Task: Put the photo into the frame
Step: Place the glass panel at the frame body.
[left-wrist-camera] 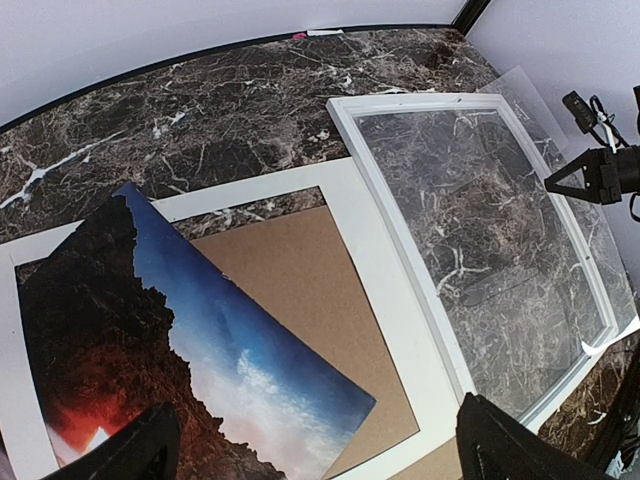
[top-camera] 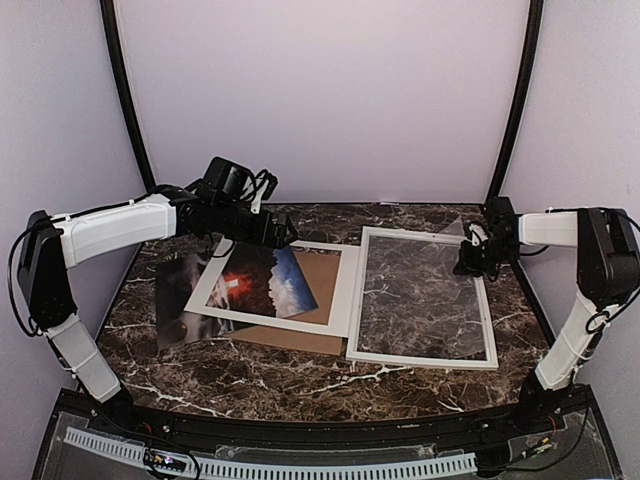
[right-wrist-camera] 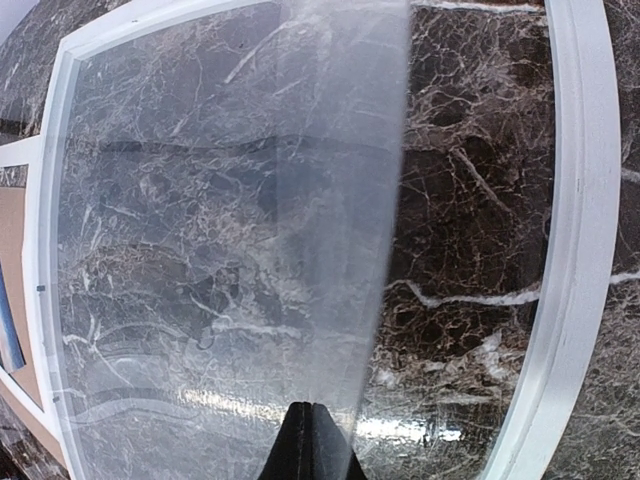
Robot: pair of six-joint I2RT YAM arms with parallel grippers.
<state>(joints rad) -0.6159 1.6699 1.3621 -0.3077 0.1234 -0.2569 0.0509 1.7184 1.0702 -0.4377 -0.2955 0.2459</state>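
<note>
The photo point(top-camera: 262, 282) lies askew on the white mat board point(left-wrist-camera: 370, 260) and brown backing board point(left-wrist-camera: 300, 280), left of the frame point(top-camera: 420, 360) and not yet in it. The right gripper point(right-wrist-camera: 305, 440) is pinched fully closed on the clear plastic sheet point(right-wrist-camera: 220, 250), apparently tilting it up to free the frame's opening. The left gripper point(left-wrist-camera: 320, 450) hangs spread wide above the photo, empty and likely poised to pick it up.

Top view high, near side, looking down; wrist views close, downward; all share frame point(top-camera: 420, 358).
</note>
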